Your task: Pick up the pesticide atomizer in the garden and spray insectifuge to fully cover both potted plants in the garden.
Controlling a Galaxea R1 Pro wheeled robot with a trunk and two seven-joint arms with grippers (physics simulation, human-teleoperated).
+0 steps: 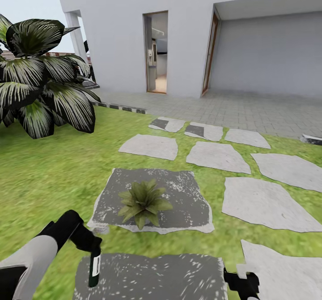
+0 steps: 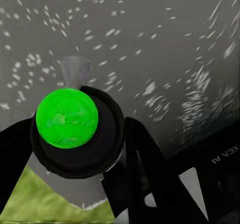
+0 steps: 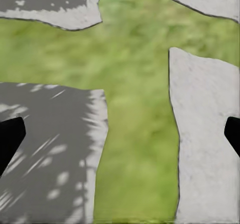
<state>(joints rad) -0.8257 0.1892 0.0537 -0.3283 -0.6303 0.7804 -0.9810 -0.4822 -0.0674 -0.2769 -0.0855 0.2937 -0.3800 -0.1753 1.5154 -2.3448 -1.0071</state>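
At near left, the left gripper [image 1: 93, 250] is closed around the top of the pesticide atomizer [image 1: 94, 269], upright over a grey stepping stone [image 1: 179, 277]. Spraying appears under way. One potted plant [image 1: 143, 200] sits just beyond, on another stepping stone. The right gripper [image 1: 243, 284], near right, hangs spread and empty.

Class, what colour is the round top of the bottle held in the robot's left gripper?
Bright green, on the bottle; the left wrist view shows it best.

Plant pot [image 1: 142, 210] hidden under leaves; right hand [image 1: 243, 285] cut by frame edge; shrub [image 1: 40, 81] cropped
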